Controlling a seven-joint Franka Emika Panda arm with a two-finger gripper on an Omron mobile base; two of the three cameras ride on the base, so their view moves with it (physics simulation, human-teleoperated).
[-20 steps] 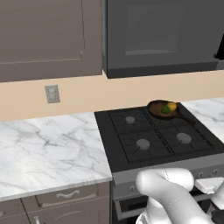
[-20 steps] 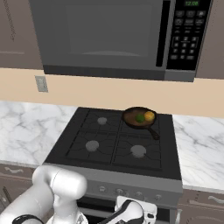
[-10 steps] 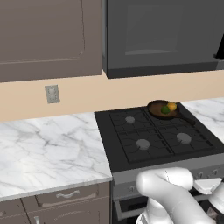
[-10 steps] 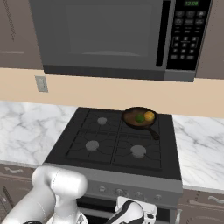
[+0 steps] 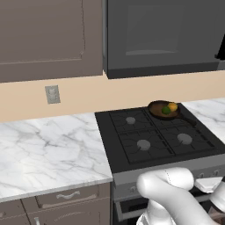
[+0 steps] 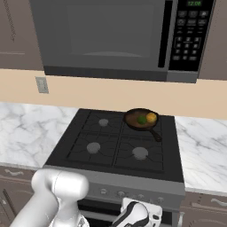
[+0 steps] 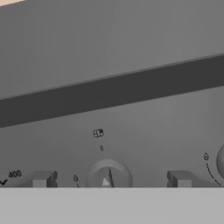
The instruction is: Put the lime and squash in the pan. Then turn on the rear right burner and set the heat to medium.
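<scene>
the hand is seen low at the stove front (image 6: 133, 188), and in the hand view a round grey knob (image 7: 108, 176) is framed dead ahead, its pointer mark nearly upright, a small burner diagram (image 7: 98, 133) printed just above it; which burner it governs cannot be read from here. the gripper (image 6: 137, 215) is pointed at the control panel, but whether the jaws are parted or closed cannot be told. a second knob is cut off at the right edge. farther back, the pan (image 6: 141, 119) is seen on the rear right burner (image 5: 169, 115), handle run toward the front right. the lime (image 6: 142, 119) and the squash (image 6: 151, 117) are already lying inside it, touching, lime to the left. so the loading is judged done; the knob turn is what remains, with the knob lying straight ahead of the jaws
</scene>
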